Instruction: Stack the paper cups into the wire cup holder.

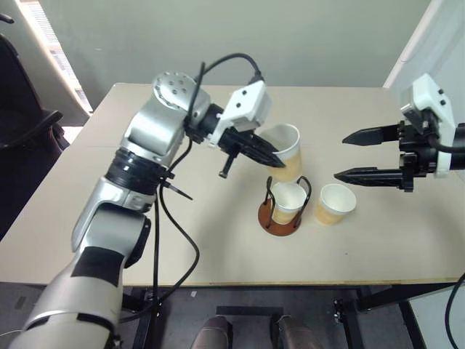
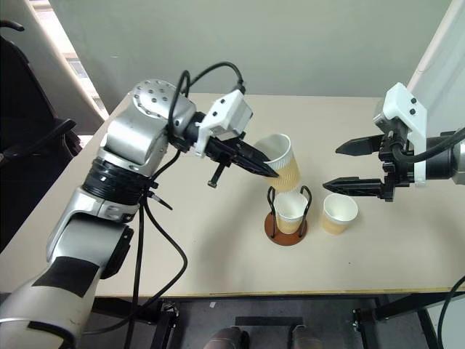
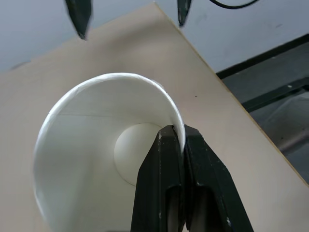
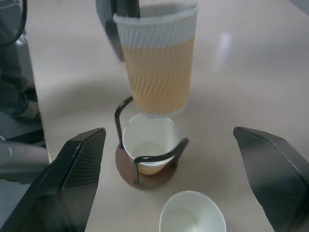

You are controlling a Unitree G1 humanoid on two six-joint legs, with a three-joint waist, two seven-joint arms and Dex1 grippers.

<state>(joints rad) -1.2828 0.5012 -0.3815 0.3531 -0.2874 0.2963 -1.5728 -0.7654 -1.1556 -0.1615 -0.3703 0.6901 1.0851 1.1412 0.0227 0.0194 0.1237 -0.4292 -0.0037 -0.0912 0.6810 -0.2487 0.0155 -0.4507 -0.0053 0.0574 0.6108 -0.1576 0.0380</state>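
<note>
- The left hand [image 1: 270,158] reaches in from the left, its two black fingers [image 3: 166,179] pinched together on the rim of a paper cup, one finger inside the cup and one outside.
- That held cup [image 1: 285,153] hangs in the air, tilted, with its open mouth turned up and toward the left arm and its narrow bottom pointing down at the wire holder.
- In the right wrist view the held cup's bottom sits just above the mouth of the cup already in the holder; whether the two touch cannot be told.
- The wire holder [image 1: 280,220] stands near the middle of the tabletop [image 1: 87,218], a round reddish-brown base with thin black wire loops rising from it.
- A second cup [image 1: 288,202] stands upright inside those loops, mouth up, white inside.
- A third cup [image 1: 336,203] stands upright on the tabletop just to the right of the holder, close beside it but outside the wire, mouth up.
- The right hand [image 1: 345,156] hovers to the right of the cups, above the tabletop, with its two black fingers spread wide apart and nothing between them.
- The right hand's fingers point toward the held cup and the holder, and are clear of all three cups.
</note>
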